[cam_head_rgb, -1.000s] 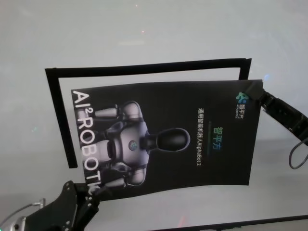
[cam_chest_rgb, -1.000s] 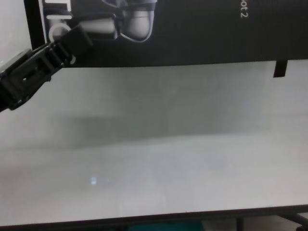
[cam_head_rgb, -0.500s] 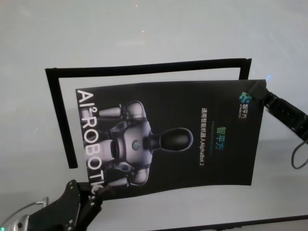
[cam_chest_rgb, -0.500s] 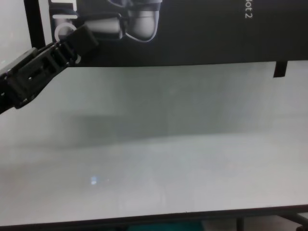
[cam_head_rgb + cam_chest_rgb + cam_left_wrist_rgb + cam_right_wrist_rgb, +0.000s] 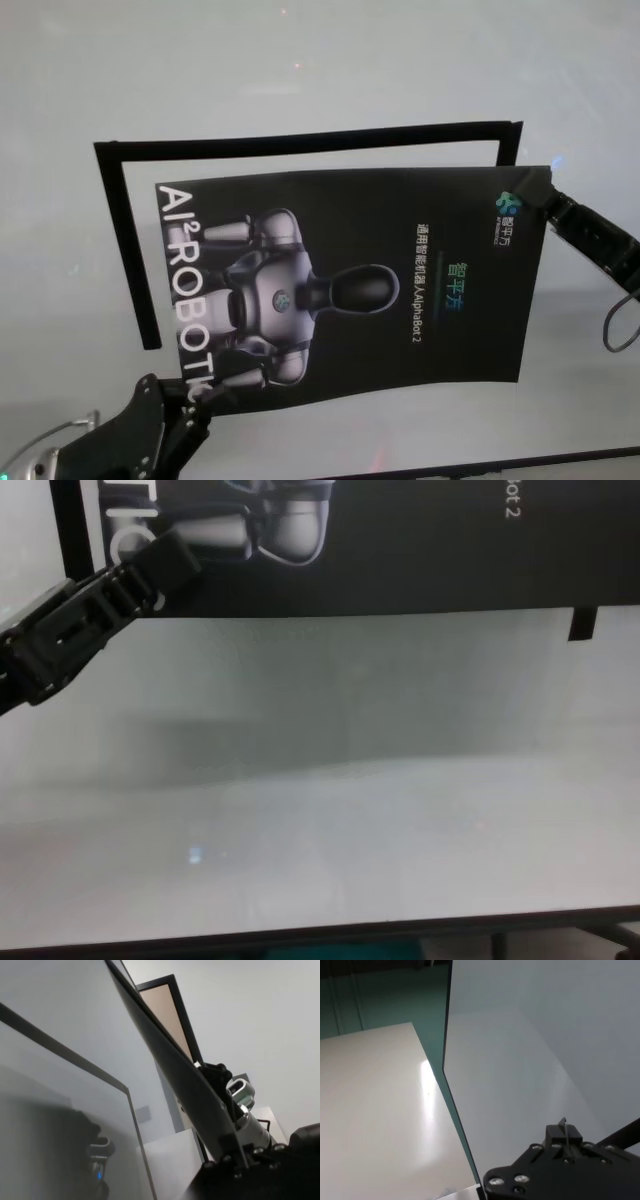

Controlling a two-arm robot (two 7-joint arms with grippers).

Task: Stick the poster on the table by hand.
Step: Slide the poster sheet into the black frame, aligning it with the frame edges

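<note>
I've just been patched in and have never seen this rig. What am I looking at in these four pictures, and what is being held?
A two-armed robot works over a white table. The head view looks down from above, the chest view from lower down, and each wrist view sits on one arm. The poster, black with a printed robot, hangs above a black tape outline on the table. The left gripper pinches its near left corner; the right gripper pinches its far right corner.
</note>
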